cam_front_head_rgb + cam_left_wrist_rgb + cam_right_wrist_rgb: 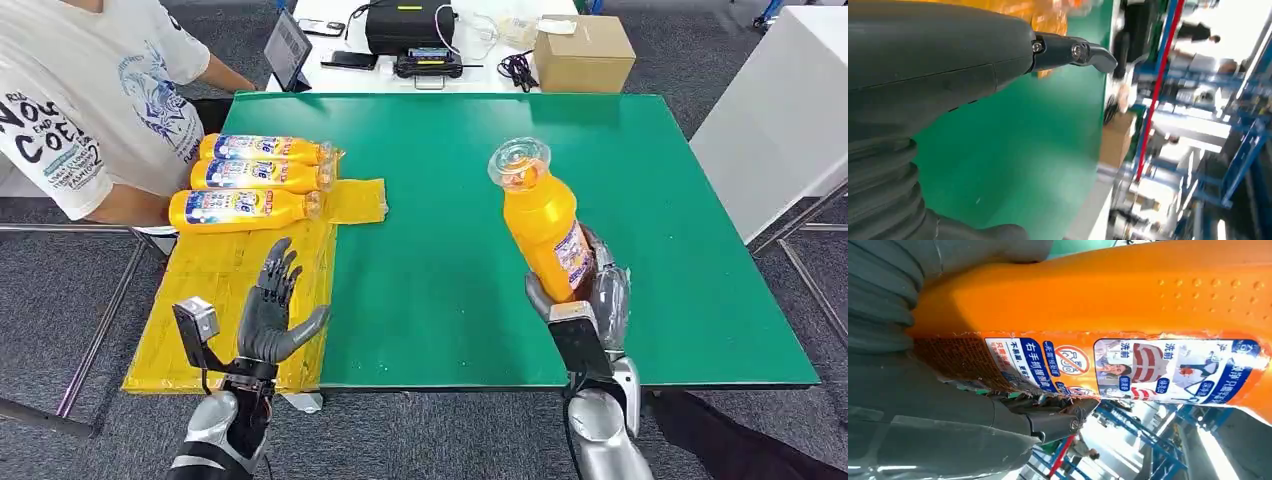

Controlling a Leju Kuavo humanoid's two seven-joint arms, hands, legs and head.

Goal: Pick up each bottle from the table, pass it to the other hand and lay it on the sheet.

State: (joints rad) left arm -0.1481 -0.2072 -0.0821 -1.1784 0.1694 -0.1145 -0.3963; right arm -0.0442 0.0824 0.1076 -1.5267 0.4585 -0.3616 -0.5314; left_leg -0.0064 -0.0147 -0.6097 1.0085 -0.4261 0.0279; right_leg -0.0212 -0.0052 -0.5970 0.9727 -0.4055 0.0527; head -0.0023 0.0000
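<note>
Right hand (590,290) grips bottle (545,225) near table's (700,300) front edge, seemingly upright.

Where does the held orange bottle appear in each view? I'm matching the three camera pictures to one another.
Head view: the orange bottle stands upright in the right hand, right of centre over the green table.
Left wrist view: not in it.
Right wrist view: the bottle fills most of the picture, label showing.
Shared landmark: the green table.
</note>
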